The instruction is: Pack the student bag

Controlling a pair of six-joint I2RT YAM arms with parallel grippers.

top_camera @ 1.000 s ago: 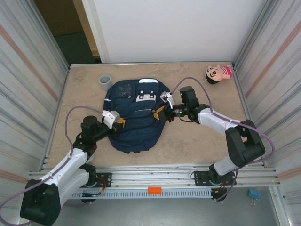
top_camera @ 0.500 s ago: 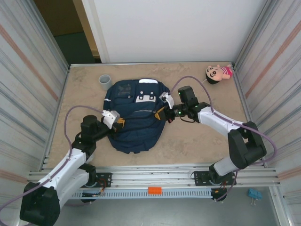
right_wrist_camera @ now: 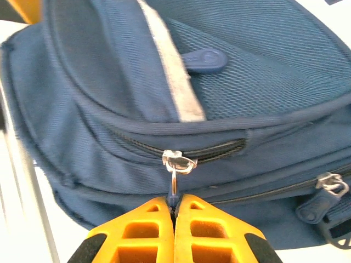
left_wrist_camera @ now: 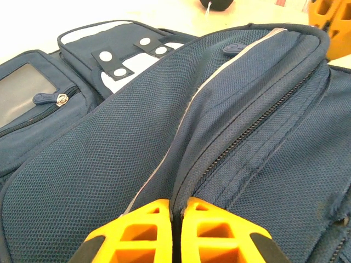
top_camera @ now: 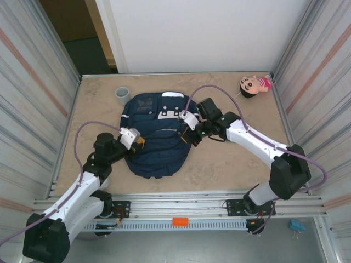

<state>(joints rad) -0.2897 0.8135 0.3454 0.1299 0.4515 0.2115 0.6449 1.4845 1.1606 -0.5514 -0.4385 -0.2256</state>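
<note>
- Between right claw (right_wrist_camera: 174,211) tips, the pull (right_wrist_camera: 174,183) is clamped; drag it along the zip (right_wrist_camera: 215,149), not up
- left claw (left_wrist_camera: 175,211) is clamped on the bag (left_wrist_camera: 93,164); hold it taut

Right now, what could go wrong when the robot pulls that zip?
1. The right gripper pinches the thin metal zip pull with just its fingertips, so it might slip out.
2. The left gripper holds only a fold of the bag. If that fold slips free, the whole bag could slide instead of unzipping.
3. A sliding bag might bump the grey cup standing close to it.
</note>
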